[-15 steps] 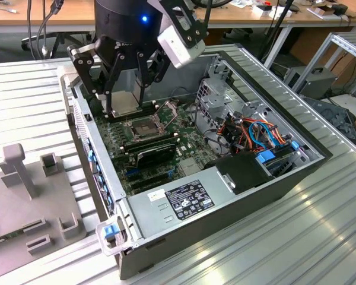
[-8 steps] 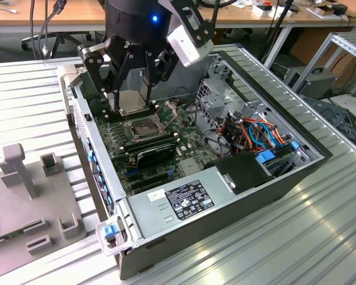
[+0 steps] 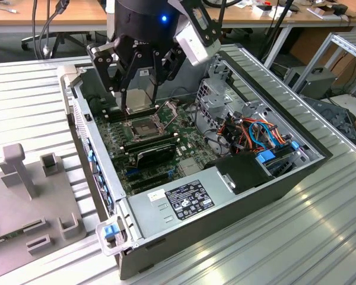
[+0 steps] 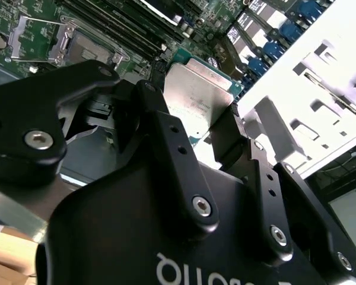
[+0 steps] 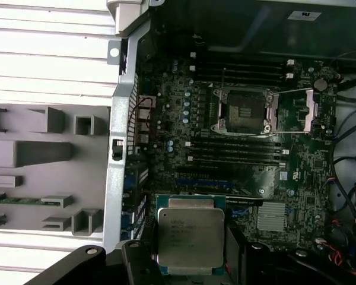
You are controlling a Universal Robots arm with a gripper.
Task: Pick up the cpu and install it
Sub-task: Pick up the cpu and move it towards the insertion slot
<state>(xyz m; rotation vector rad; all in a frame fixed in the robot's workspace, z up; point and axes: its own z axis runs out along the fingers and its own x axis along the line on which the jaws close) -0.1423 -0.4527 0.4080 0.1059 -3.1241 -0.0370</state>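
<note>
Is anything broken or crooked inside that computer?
Nothing looks broken or spilled. The gripper holds the cpu squarely between its jaws above the motherboard. The socket is empty with its frame swung open, which just means the cpu is not yet installed.

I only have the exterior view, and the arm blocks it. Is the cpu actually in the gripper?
Observer: Yes. In both wrist views the cpu sits in the gripper, metal top towards the cameras.
Operator: Held how?
Observer: In the second wrist view, the fingers clamp two opposite edges, and the top is uncovered.
Operator: Ready to receive it?
Observer: In the first wrist view, the socket is empty and its frame is swung open.
</note>
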